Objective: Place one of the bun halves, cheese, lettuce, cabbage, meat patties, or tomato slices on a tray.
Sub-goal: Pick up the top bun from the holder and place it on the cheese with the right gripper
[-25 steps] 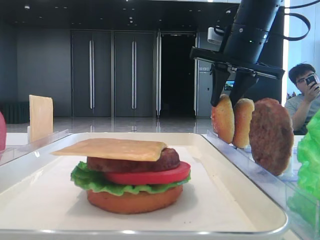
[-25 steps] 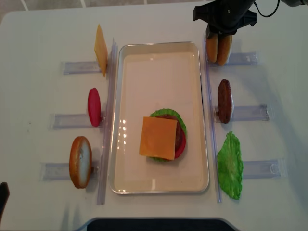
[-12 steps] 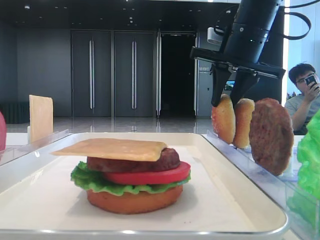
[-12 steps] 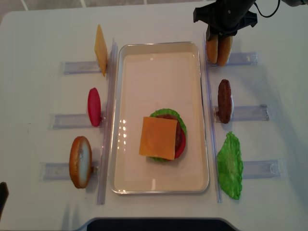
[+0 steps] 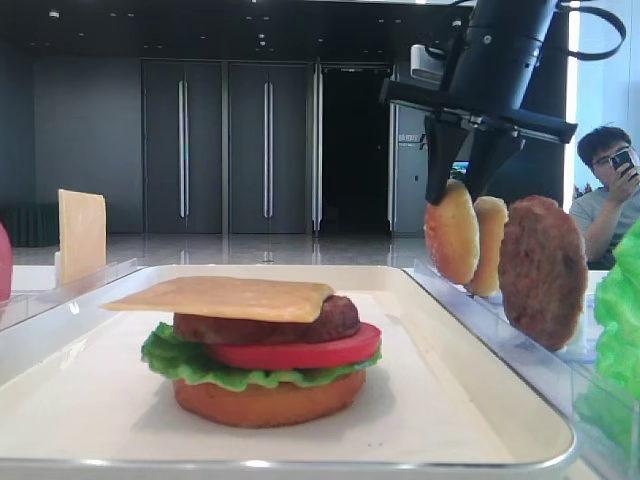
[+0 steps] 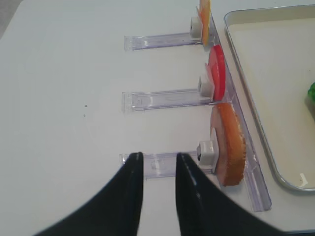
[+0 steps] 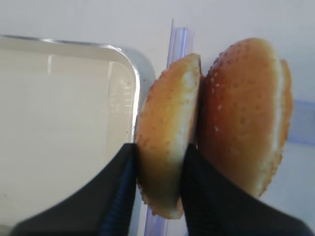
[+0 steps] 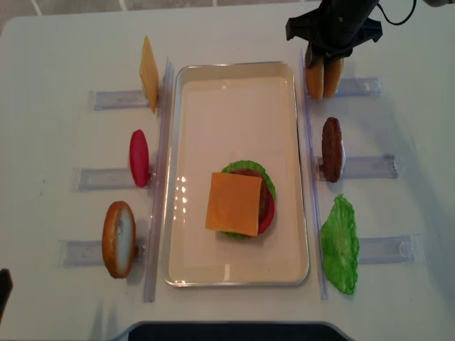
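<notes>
Your right gripper (image 7: 158, 189) is clenched on the bun half (image 7: 165, 132) nearest the tray (image 8: 234, 277), just outside the tray's far right corner, with a second bun (image 7: 246, 123) pressed against it. Your left gripper (image 6: 156, 189) hovers with jaws slightly parted, holding nothing. No readable writing anywhere.

bun halves (image 7: 167, 132): golden-tan, pale sesame specks (glossy)
tray (image 8: 234, 277): off-white
lettuce (image 8: 340, 245): bright green
tomato slice (image 8: 139, 158): red
meat patty (image 5: 541, 270): reddish-brown, grainy
</notes>
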